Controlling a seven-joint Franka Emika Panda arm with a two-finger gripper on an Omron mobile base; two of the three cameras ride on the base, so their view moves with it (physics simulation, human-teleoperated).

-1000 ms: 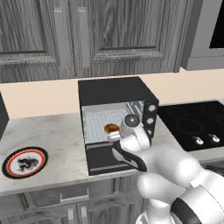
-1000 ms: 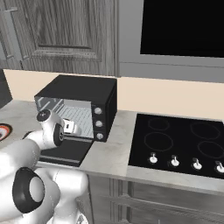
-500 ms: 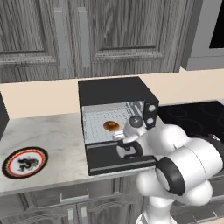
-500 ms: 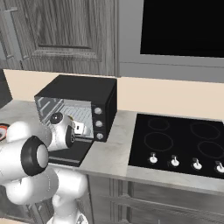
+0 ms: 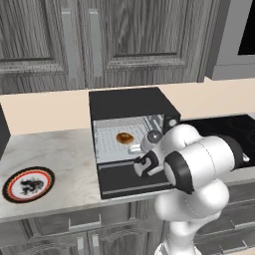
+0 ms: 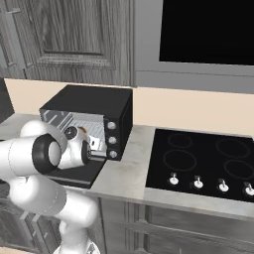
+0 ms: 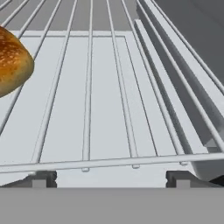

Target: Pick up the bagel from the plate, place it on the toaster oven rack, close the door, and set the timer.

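The golden-brown bagel lies on the silver toaster oven rack inside the black oven; nothing touches it. In the hand view the bagel sits at the left edge on the rack, well ahead of my gripper. The gripper's dark fingertips stand wide apart, open, with nothing between them. My gripper hovers over the dropped-down black door, its fingertips just inside the oven mouth. The plate, with its black rim, red ring and white centre, rests bare on the counter at the left.
The oven's control knobs run down its right front. A black cooktop lies to the right of the oven. Grey cabinet doors hang above. My bulky white arm stands right in front of the oven's right half.
My elbow and forearm have swung up and across in front of the oven, and the hand has moved to the right and slightly further in. The bagel stays on the rack, the jaws stay open.
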